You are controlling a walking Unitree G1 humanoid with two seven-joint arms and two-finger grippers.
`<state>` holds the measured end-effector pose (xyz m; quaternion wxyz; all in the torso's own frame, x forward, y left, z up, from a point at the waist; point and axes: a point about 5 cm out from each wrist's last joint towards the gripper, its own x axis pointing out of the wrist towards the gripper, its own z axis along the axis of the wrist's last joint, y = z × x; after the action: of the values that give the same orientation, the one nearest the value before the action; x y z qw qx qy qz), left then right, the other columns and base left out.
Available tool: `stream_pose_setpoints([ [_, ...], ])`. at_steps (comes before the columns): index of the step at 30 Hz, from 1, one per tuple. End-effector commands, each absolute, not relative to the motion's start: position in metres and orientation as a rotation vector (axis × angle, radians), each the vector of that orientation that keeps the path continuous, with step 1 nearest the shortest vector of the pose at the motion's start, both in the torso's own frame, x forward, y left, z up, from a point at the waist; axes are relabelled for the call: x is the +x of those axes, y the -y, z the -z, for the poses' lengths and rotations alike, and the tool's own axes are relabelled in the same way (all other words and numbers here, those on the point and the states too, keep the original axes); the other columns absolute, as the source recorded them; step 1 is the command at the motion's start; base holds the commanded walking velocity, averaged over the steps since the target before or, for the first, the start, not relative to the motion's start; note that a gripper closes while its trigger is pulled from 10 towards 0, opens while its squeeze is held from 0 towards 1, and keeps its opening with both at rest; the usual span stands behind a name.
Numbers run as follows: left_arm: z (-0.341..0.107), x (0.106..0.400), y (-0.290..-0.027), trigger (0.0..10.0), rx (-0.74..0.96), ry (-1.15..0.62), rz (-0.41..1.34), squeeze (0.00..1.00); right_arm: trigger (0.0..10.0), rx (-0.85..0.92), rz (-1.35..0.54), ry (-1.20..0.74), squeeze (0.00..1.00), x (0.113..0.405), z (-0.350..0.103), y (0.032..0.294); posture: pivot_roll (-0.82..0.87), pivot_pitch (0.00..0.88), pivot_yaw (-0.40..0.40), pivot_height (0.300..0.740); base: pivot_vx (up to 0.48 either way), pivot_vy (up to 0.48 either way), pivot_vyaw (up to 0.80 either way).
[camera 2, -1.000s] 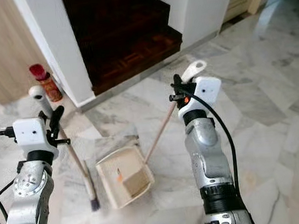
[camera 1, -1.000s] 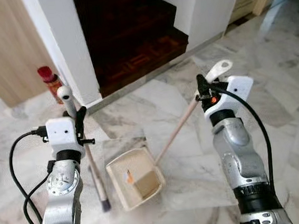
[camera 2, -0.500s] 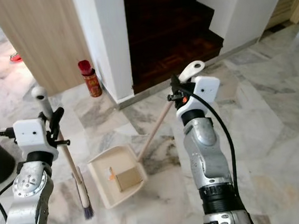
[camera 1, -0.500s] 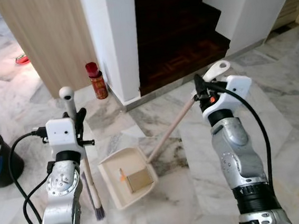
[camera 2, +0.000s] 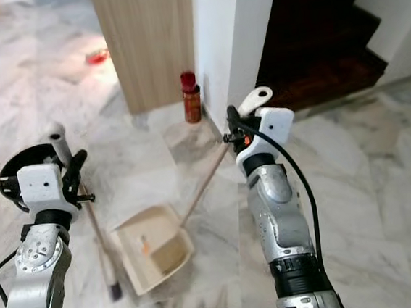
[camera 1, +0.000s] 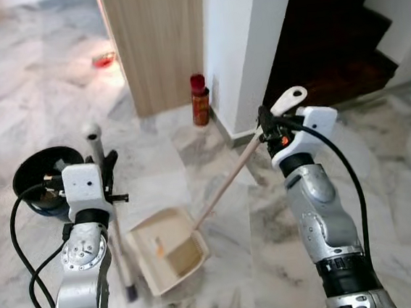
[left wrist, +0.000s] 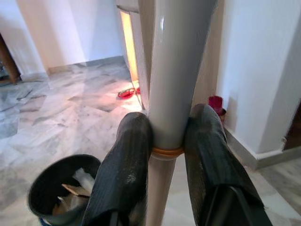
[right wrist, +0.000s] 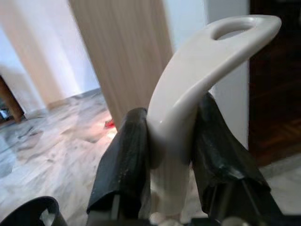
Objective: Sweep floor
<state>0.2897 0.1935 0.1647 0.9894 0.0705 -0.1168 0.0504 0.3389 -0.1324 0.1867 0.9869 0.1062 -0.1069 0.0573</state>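
Two hands, each with two long black fingers, are both pinching something. The left hand [left wrist: 167,141] presses its fingers [left wrist: 124,160] against either side of a smooth, glossy pale grey broom handle [left wrist: 176,70], just above a thin orange ring where the tube meets a bare wooden shaft. The broom [camera 1: 115,239] stands nearly upright, its dark bristle end on the floor beside the dustpan. The right hand [right wrist: 171,141] pinches the curved white plastic grip [right wrist: 197,75] of the dustpan handle, which ends in an oval hanging hole. From there a long light wooden stick [camera 1: 223,189] slants down to a cream plastic dustpan [camera 1: 167,249] lying on the floor between the two arms, with a small orange scrap and a brownish patch inside. No writing can be read anywhere. The floor [camera 1: 404,171] is polished grey-veined white marble. Behind the left arm sits a round black bin [camera 1: 36,174] holding scraps. Farther off, a red can [camera 1: 199,100] stands against a white wall [camera 1: 249,40], beside a light wood panel [camera 1: 158,35] and dark wooden stairs [camera 1: 340,39].
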Motion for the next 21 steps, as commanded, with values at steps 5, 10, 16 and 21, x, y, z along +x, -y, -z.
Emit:
stream_pose_setpoints([
  [5, -0.1734, 0.2866, -0.1966, 10.0, 0.143, 0.273, -0.110, 0.00, 10.0, 0.208, -0.139, 0.263, 0.00, 0.3384, -0.2000, 0.1263, -0.02, 0.152, -0.030, 0.740, 0.000, 0.480, 0.00],
  [10, -0.1733, 0.2867, -0.1970, 10.0, 0.144, 0.271, -0.112, 0.00, 10.0, 0.211, -0.142, 0.258, 0.00, 0.3389, -0.2002, 0.1257, -0.02, 0.159, -0.030, 0.740, 0.000, 0.480, 0.00],
  [16, -0.1731, 0.2860, -0.1973, 10.0, 0.150, 0.269, -0.111, 0.00, 10.0, 0.210, -0.140, 0.254, 0.00, 0.3397, -0.2007, 0.1253, -0.02, 0.166, -0.033, 0.740, 0.000, 0.480, 0.00],
  [21, -0.1728, 0.2860, -0.1972, 10.0, 0.153, 0.269, -0.114, 0.00, 10.0, 0.217, -0.145, 0.252, 0.00, 0.3404, -0.2019, 0.1249, -0.01, 0.173, -0.034, 0.740, 0.000, 0.480, 0.00],
])
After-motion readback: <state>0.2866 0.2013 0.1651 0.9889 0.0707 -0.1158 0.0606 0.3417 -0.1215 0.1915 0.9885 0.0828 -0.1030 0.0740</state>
